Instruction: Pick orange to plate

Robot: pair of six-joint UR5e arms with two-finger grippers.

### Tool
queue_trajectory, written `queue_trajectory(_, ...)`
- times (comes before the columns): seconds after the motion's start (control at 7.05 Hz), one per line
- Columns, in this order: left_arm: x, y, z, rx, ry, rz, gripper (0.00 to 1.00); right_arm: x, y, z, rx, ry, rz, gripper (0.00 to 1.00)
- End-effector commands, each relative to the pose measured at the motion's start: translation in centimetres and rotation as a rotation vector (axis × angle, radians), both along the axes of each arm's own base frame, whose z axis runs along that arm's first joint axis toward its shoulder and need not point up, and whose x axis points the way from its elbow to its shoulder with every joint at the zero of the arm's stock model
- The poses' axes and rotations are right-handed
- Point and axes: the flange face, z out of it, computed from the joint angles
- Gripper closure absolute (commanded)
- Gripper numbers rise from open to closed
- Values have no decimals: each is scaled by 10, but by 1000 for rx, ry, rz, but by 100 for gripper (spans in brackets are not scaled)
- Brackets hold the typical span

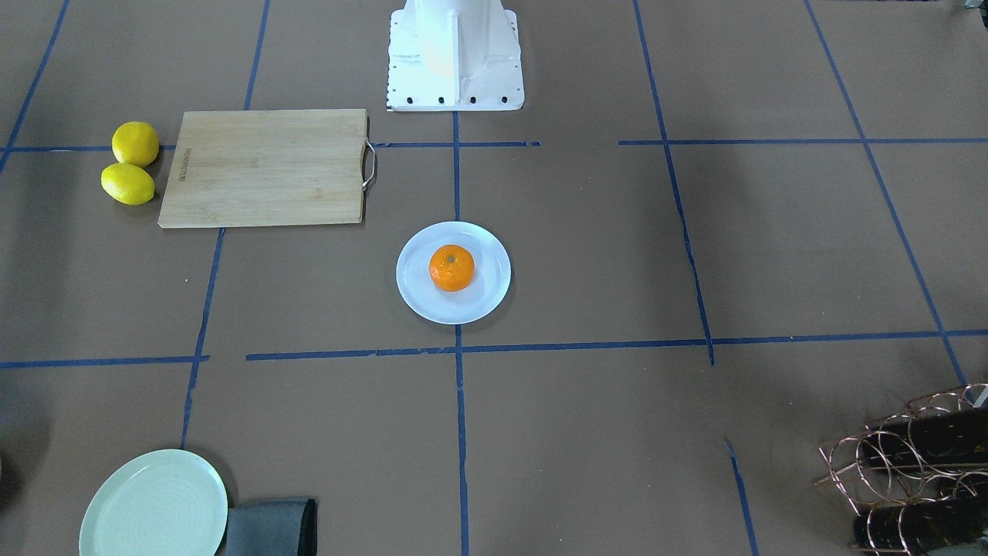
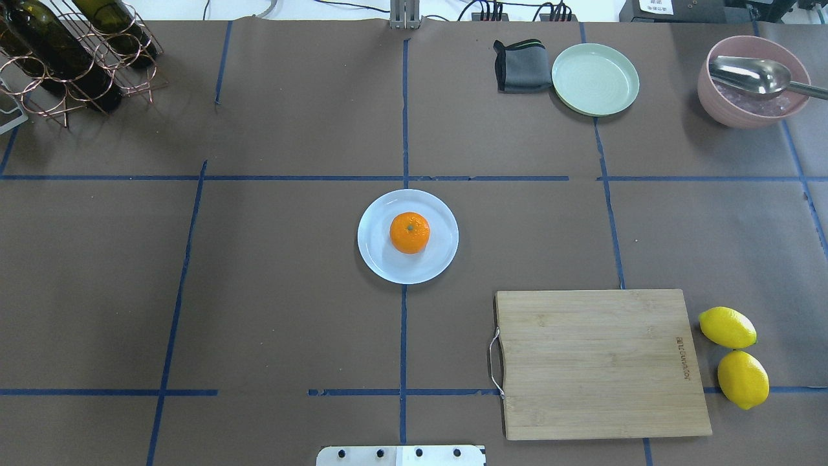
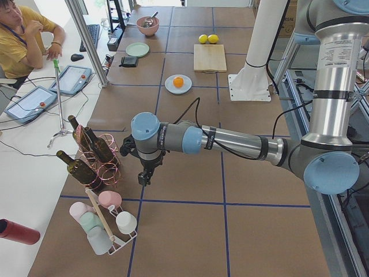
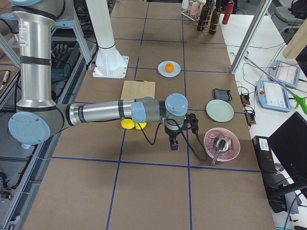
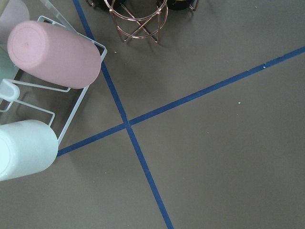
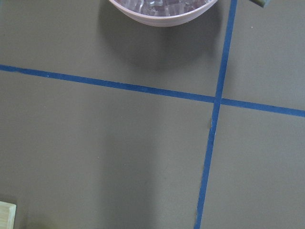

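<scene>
1. Orange (image 1: 451,267) sits centred in the plate (image 1: 417,293); placement looks complete.
2. Overhead: pink bowl (image 2: 711,103) holds a spoon (image 2: 753,74) and pale pieces.
3. Left side: left gripper (image 3: 144,176) hangs over the desk (image 3: 190,231), well apart from the fruit; spread or pressed together, I cannot tell.
4. Right side: right gripper (image 4: 173,143) likewise, near the bowl.

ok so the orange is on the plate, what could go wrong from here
The orange is round and lies loose on the shallow plate; a knock to the table might roll it off. The left gripper hangs close beside the bottle rack and the cup rack, so a careless swing could clip them. The right gripper is near the pink bowl, with the same risk.
</scene>
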Motion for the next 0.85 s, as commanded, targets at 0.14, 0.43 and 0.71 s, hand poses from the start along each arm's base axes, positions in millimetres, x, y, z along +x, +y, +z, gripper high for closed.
queue_trajectory(0.14,0,0,1,-4,0,0,0,0,3,2,-3,-2,-2,0)
queue_trajectory(0.43,0,0,0,-2,0,0,0,0,4,8,-11,2,-4,0)
queue_trajectory(0.71,0,0,-1,-2,0,-1,0,0,3,6,-11,5,0,0)
